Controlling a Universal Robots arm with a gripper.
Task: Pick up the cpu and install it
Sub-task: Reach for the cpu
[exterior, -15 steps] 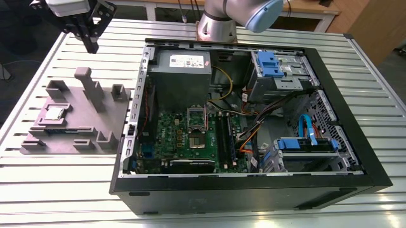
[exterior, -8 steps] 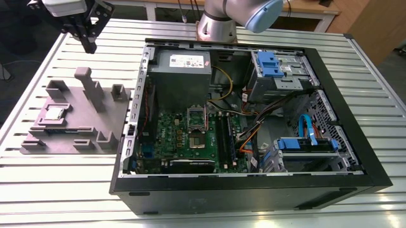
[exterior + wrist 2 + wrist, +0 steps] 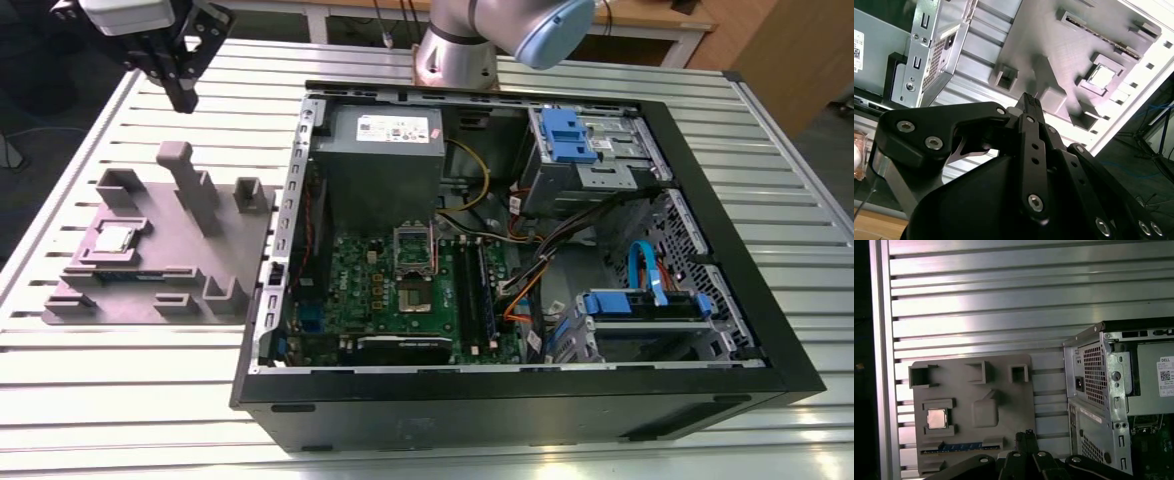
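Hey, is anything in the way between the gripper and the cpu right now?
Nothing visible covers it. The cpu lies bare in its recess on the grey holder, and the gripper hangs in the air apart from it. The holder's tall posts stand beside the cpu, not over it.

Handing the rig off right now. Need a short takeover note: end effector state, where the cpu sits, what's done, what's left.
End effector: shut, empty, in the air over the slatted table, past the far edge of the grey fixture in the exterior view. It touches nothing.
Cpu: flat in its pocket on the fixture, to the exterior view's left of the open computer case.
Motherboard: inside the case; its socket looks open and unfilled.
Done: nothing that shows.
Left: the whole job. The cpu is not yet picked up or installed.
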